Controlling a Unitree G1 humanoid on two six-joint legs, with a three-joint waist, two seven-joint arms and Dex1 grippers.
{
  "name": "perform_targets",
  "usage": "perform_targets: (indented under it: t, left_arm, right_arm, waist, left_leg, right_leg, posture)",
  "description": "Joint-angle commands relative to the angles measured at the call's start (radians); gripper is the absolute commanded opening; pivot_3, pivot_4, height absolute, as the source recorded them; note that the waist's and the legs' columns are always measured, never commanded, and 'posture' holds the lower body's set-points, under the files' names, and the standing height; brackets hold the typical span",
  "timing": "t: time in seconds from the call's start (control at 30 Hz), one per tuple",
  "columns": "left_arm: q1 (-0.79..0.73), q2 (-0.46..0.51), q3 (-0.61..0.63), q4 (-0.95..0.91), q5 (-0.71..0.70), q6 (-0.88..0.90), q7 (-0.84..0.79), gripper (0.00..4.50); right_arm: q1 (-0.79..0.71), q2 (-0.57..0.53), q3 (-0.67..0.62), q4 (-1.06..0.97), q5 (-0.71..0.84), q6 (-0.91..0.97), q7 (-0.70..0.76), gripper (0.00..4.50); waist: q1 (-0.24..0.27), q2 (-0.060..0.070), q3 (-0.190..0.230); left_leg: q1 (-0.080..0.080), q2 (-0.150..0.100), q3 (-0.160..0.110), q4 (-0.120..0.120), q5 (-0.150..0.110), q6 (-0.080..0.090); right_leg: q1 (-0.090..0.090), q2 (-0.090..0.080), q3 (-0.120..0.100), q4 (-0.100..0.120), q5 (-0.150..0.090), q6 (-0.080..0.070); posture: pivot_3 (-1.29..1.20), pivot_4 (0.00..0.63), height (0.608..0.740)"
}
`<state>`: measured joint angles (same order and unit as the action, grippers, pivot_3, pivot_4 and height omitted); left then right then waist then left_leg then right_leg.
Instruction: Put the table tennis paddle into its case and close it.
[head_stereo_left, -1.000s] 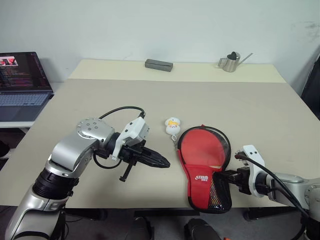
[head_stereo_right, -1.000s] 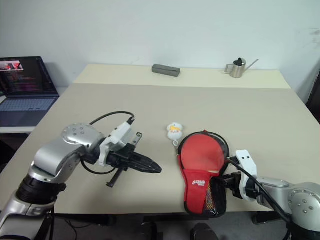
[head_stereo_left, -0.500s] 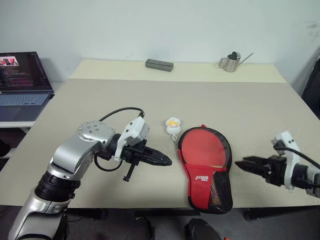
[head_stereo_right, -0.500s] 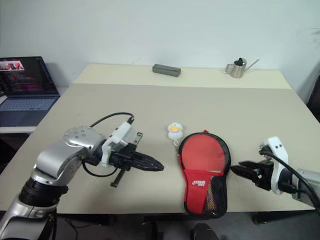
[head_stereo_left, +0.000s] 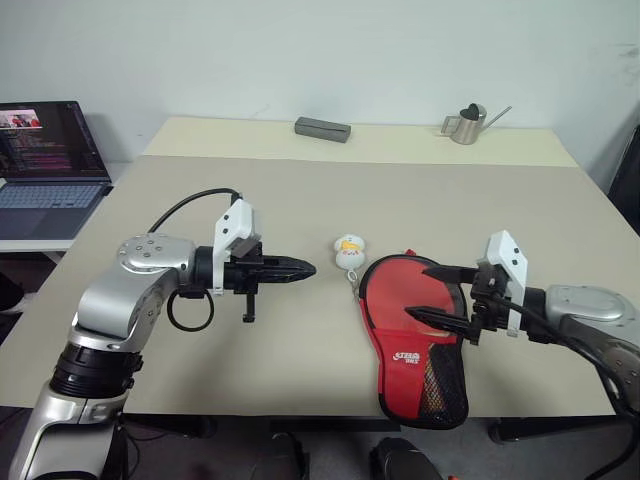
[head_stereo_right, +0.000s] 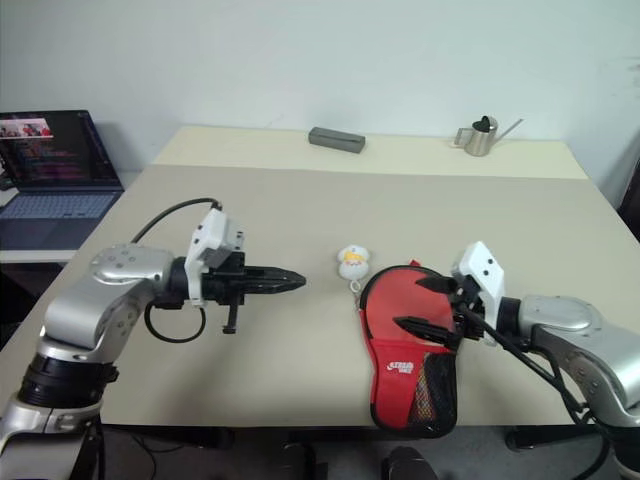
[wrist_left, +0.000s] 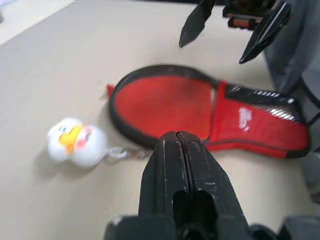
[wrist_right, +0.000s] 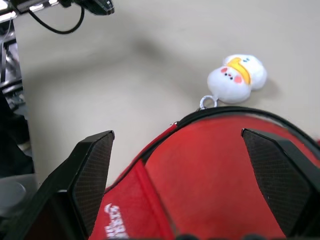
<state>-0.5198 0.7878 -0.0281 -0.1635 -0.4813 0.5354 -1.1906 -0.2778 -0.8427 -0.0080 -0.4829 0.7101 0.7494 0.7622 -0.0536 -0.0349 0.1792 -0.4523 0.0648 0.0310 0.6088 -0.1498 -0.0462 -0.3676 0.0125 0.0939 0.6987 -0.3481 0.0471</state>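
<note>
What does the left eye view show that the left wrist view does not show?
Left eye view alone: the laptop, the watering can and the grey bar at the table's far edge. Left wrist view alone: the shut left gripper seen close. Both: the red case, the small white toy and the open right gripper.

Beige table (head_stereo_left: 300, 190): red case (head_stereo_left: 415, 335), plush charm (head_stereo_left: 348, 250), perhaps remote (head_stereo_left: 322, 127).

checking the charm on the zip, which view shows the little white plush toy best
The right wrist view: the white plush toy shows its face and ring clearly. Left wrist view shows it blurred; both eye views show it small, beside the case.
</note>
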Motion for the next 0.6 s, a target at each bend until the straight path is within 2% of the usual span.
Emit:
perform_targets:
  t: [0.03, 0.37, 0.6]
  left_arm:
    - [0.003, 0.014, 0.056, -0.011, 0.011, -0.026, 0.04, 0.0]
    - [0.042, 0.023, 0.1, -0.036, 0.012, -0.008, 0.108, 0.0]
    - [0.02, -0.024, 0.049, 0.001, 0.052, -0.013, 0.165, 0.0]
  right_arm:
    - [-0.035, 0.013, 0.037, 0.057, -0.081, -0.097, 0.065, 4.46]
    - [-0.108, 0.087, 0.116, 0.188, -0.224, -0.195, 0.128, 4.46]
    - [-0.151, 0.147, 0.144, 0.247, -0.284, -0.202, 0.108, 4.46]
  waist:
    - [0.0, 0.0, 0.0]
    - [0.002, 0.0, 0.0]
    - [0.003, 0.0, 0.0]
  left_leg:
    - [0.0, 0.0, 0.0, 0.0, 0.0, 0.0]
    - [0.0, 0.0, 0.0, 0.0, 0.0, 0.0]
    - [0.0, 0.0, 0.0, 0.001, 0.0, 0.0]
  right_leg:
    - [0.0, 0.0, 0.0, 0.0, 0.0, 0.0]
    - [0.0, 0.0, 0.0, 0.001, 0.001, 0.0]
    - [0.0, 0.0, 0.0, 0.001, 0.001, 0.0]
  posture:
    - [0.0, 0.15, 0.74]
    - [0.0, 0.15, 0.74]
    - [0.0, 0.15, 0.74]
